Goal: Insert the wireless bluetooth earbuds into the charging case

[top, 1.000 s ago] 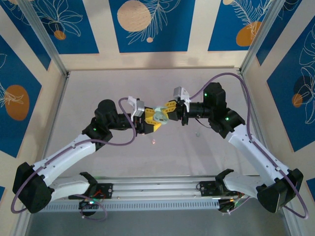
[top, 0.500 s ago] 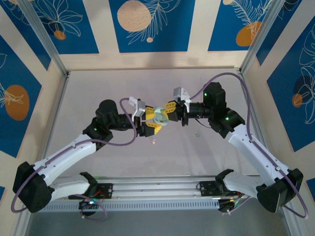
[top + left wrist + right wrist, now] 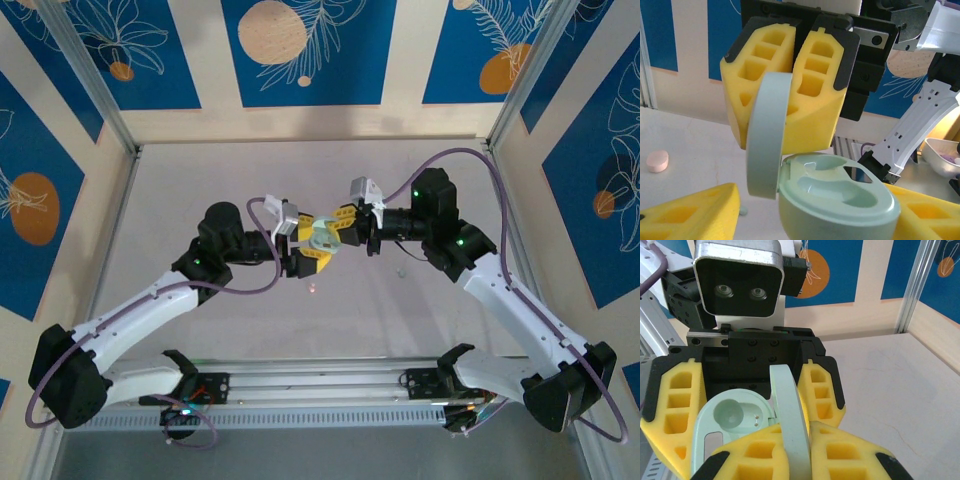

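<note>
A: Status, right claw (image 3: 792,435)?
B: Clamped on the upright hinged lid (image 3: 765,135) of the pale mint-green rounded plastic charging case (image 3: 840,200), lid open.
A: Left claw (image 3: 307,247)?
B: Yellow fingers (image 3: 690,210) apart, either side of case base (gap seen on 1 side).
A: Buds?
B: One tiny pale pink glossy earbud (image 3: 657,161) on the pale grey bench (image 3: 690,135), well apart from the case, which is up off it.

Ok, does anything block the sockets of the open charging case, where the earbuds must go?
Nothing visible does. The right hand holds the lid upright, clear of the sockets, which look empty.
</note>
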`<state>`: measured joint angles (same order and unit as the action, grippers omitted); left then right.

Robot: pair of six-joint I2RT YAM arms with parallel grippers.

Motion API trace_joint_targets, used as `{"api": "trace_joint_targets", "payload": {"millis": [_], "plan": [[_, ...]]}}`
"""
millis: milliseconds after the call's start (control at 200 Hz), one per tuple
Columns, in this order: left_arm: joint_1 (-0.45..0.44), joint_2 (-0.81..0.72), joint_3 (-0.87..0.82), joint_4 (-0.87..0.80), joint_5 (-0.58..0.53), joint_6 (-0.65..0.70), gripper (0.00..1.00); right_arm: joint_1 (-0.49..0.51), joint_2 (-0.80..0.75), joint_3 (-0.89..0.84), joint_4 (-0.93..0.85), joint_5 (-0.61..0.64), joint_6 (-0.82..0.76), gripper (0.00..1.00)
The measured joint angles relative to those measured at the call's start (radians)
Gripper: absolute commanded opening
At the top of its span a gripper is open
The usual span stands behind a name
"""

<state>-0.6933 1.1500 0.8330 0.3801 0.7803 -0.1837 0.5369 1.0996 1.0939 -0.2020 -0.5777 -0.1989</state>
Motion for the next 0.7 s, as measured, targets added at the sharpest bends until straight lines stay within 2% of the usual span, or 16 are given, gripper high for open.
{"api": "trace_joint_targets", "payload": {"millis": [115, 295, 395, 525, 700], "plan": [[-0.005, 0.006, 0.0, 0.002, -0.008, -0.002, 0.69, 0.007, -0.003, 0.0, 0.0, 0.018, -0.004, 0.07], [-0.01, 0.014, 0.002, -0.003, -0.015, 0.002, 0.63, 0.011, -0.005, 0.0, 0.0, 0.037, -0.004, 0.07], [-0.012, 0.014, 0.008, -0.004, -0.016, 0.004, 0.67, 0.011, -0.006, 0.0, 0.0, 0.04, -0.004, 0.07], [-0.012, 0.014, 0.011, -0.001, -0.025, 0.002, 0.68, 0.011, -0.006, 0.0, 0.0, 0.04, -0.008, 0.07], [-0.013, 0.014, 0.011, -0.002, -0.026, 0.002, 0.62, 0.011, -0.006, -0.001, 0.0, 0.048, -0.01, 0.08]]}}
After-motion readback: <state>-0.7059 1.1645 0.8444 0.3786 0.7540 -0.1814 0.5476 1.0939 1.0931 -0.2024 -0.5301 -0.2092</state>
